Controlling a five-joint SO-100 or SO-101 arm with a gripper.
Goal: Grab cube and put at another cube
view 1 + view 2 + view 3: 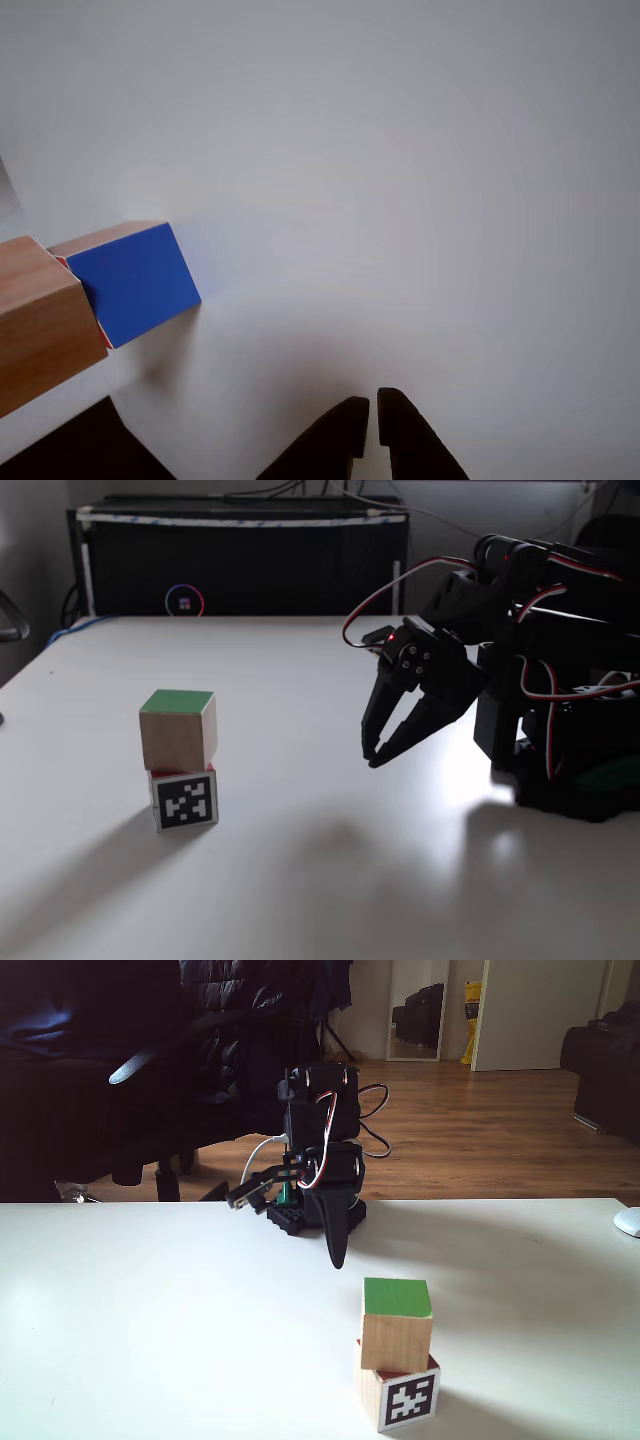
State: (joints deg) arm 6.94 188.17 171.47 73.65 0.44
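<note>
While the end effector point(374, 757) hangs closed and empty, the cube point(178, 729) sits atop another cube point(184, 799), black-and-white marker facing out.

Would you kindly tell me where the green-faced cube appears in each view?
Other view: green-faced cube at the left edge, plain wood side showing, against the blue-faced cube.
A fixed view: left of centre, stacked on the smaller cube.
A fixed view: lower right, likewise stacked.
Shared landmark: the gripper.

White table point(300, 680), smaller cube point(184, 799) resting on it
</note>
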